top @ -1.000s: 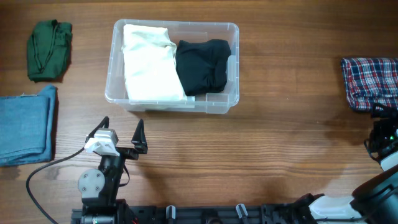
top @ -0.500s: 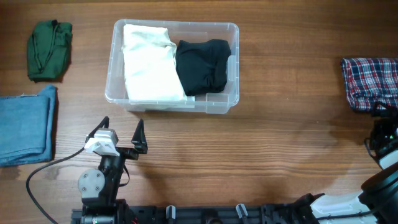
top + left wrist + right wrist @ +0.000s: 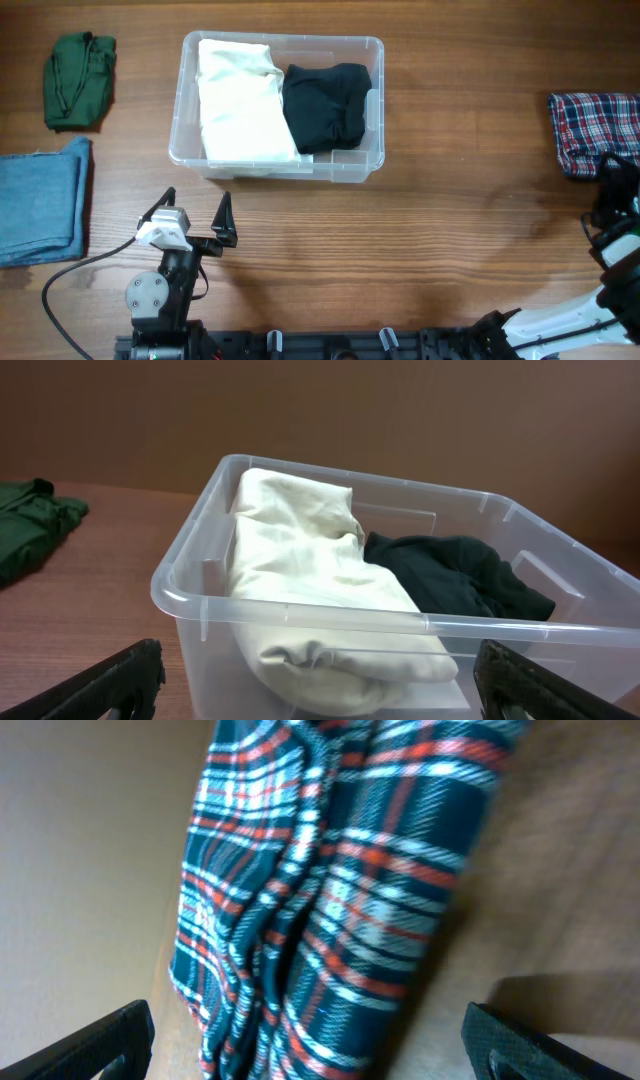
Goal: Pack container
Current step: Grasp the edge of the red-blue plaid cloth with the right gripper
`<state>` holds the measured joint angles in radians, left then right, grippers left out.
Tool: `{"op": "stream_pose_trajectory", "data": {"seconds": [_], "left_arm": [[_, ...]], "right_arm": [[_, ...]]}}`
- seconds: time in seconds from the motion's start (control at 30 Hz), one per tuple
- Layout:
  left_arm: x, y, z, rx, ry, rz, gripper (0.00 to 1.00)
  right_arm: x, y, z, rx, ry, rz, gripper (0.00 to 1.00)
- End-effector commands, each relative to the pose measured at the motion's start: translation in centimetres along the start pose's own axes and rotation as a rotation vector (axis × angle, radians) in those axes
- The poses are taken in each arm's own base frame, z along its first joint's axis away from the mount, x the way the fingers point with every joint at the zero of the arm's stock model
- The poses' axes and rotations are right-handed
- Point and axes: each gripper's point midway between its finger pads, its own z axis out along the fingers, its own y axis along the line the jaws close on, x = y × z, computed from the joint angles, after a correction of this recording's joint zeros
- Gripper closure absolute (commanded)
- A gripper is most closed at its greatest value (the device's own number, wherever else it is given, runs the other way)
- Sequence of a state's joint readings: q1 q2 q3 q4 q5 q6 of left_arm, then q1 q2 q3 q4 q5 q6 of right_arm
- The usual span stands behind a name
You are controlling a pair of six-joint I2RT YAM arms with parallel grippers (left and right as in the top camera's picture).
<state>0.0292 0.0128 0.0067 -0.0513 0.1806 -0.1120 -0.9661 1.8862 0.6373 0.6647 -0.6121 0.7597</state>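
Observation:
The clear container stands at the table's far middle. A folded white cloth lies in its left half and a black cloth in its right half. My left gripper rests open just in front of the container, nothing between its fingers. In the left wrist view the container's rim, white cloth and black cloth fill the frame above the open left gripper. My right gripper is open at the near edge of a folded plaid cloth. In the right wrist view that plaid cloth lies between the right gripper's spread fingers.
A green cloth lies at the far left, also seen in the left wrist view as the green cloth. A folded blue denim piece sits at the left edge. A black cable runs from the left arm.
The right arm has moved away from the table's front edge toward the plaid cloth. The left arm, the container and the cloths have not moved.

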Motion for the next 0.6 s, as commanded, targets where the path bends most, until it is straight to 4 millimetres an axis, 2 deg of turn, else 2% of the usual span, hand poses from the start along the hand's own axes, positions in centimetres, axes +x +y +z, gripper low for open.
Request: {"op": "stream_pose_trajectory", "data": {"seconds": [0.0, 0.27, 0.4, 0.47, 0.5, 0.53, 0.57], "left_arm": [[0.1, 0.2, 0.0, -0.008, 0.001, -0.009, 0.00], [0.1, 0.2, 0.0, -0.008, 0.001, -0.009, 0.00], [0.1, 0.2, 0.0, -0.008, 0.001, -0.009, 0.00], [0.1, 0.2, 0.0, -0.008, 0.001, -0.009, 0.00], [0.1, 0.2, 0.0, -0.008, 0.001, -0.009, 0.00], [0.1, 0.2, 0.0, -0.008, 0.001, -0.009, 0.00], [0.1, 0.2, 0.0, -0.008, 0.001, -0.009, 0.00]], "right_arm": [[2.3, 0.4, 1.9, -0.016, 0.075, 0.025, 0.00], [2.5, 4.2, 3.9, -0.087, 0.099, -0.041, 0.00], [2.2, 4.6, 4.1, -0.094, 0.095, -0.035, 0.01], [2.3, 4.5, 4.1, -0.092, 0.097, -0.037, 0.10], [2.3, 4.5, 4.1, -0.092, 0.098, -0.036, 0.28], [2.3, 4.5, 4.1, -0.091, 0.098, -0.036, 0.35], [2.3, 4.5, 4.1, -0.091, 0.098, -0.036, 0.47]]}}
